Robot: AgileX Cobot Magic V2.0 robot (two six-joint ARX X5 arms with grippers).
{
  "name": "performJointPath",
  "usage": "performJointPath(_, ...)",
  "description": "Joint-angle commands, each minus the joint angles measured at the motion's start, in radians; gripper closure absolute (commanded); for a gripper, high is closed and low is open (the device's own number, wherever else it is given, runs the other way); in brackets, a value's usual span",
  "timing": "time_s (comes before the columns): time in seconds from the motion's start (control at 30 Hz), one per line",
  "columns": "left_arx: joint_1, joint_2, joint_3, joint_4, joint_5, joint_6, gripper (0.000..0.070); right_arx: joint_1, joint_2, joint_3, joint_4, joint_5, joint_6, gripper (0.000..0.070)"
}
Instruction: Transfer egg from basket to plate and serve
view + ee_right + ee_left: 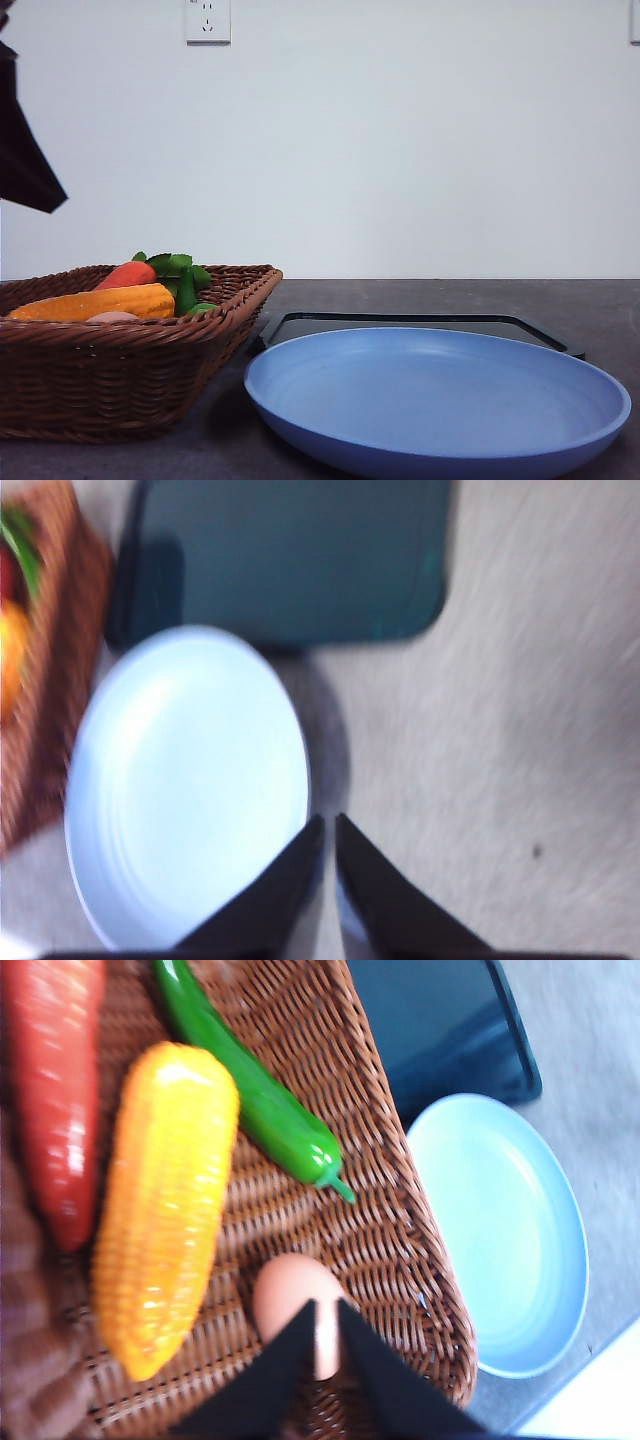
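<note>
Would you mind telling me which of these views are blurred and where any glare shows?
Front view: sharp, evenly lit, the plate and basket crisp. Left wrist view: slightly soft, with bright glare on the corn and carrot; the egg is readable. Right wrist view: clearly motion-blurred, the table streaked, the tray edges smeared.

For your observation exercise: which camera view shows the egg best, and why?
The left wrist view: the egg lies on the basket floor, just beyond the left gripper. In the front view only its top peeks over the rim.
</note>
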Motion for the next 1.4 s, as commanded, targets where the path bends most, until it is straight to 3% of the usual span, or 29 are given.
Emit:
performJointPath(0.0, -0.01, 0.016, 0.015, 0.017, 0.005, 0.016, 0.0468, 0.027, 0.04, 0.011, 0.003, -0.003, -0.024, 0.053)
performJointPath(0.1, -0.02, 0.028, 0.015, 0.038, 0.005, -0.005, 0.0393, 0.08, 0.106, 0.003, 0.024, 0.002, -0.023, 0.0489)
performJointPath(0.57, -0.023, 0.029, 0.015, 0.057, 0.005, -0.01, 0.0389, 0.236, 0.424, -0.034, 0.318, 0.005, 0.063, 0.0491)
performJointPath(0.63, -0.023, 0.029, 0.015, 0.056, 0.005, -0.01, 0.039, 0.246, 0.456, -0.034, 0.344, 0.004, 0.079, 0.0514)
performJointPath(0.7, -0.023, 0.029, 0.015, 0.056, 0.005, -0.01, 0.0389, 0.253, 0.478, -0.034, 0.359, 0.005, 0.091, 0.0586)
performJointPath(0.77, -0.024, 0.029, 0.015, 0.056, 0.005, -0.01, 0.0389, 0.258, 0.488, -0.034, 0.365, 0.005, 0.094, 0.0668)
performJointPath(0.83, -0.025, 0.029, 0.015, 0.051, 0.005, -0.01, 0.0389, 0.258, 0.485, -0.034, 0.365, 0.005, 0.094, 0.07)
performJointPath(0.97, -0.038, 0.029, 0.015, 0.038, 0.005, -0.045, 0.0378, 0.254, 0.457, -0.033, 0.353, 0.006, 0.101, 0.07)
performJointPath(1.07, -0.061, 0.029, 0.015, 0.038, 0.005, -0.064, 0.0303, 0.242, 0.408, -0.032, 0.322, 0.009, 0.1, 0.07)
performJointPath(1.17, -0.101, 0.03, 0.015, 0.042, -0.001, -0.091, 0.0284, 0.23, 0.342, -0.032, 0.271, 0.03, 0.1, 0.07)
performJointPath(1.27, -0.149, 0.036, 0.015, 0.04, -0.061, -0.112, 0.0284, 0.215, 0.271, -0.032, 0.224, 0.032, 0.099, 0.07)
performJointPath(1.37, -0.214, 0.052, 0.016, 0.043, -0.184, -0.126, 0.0258, 0.198, 0.2, -0.032, 0.185, 0.032, 0.099, 0.07)
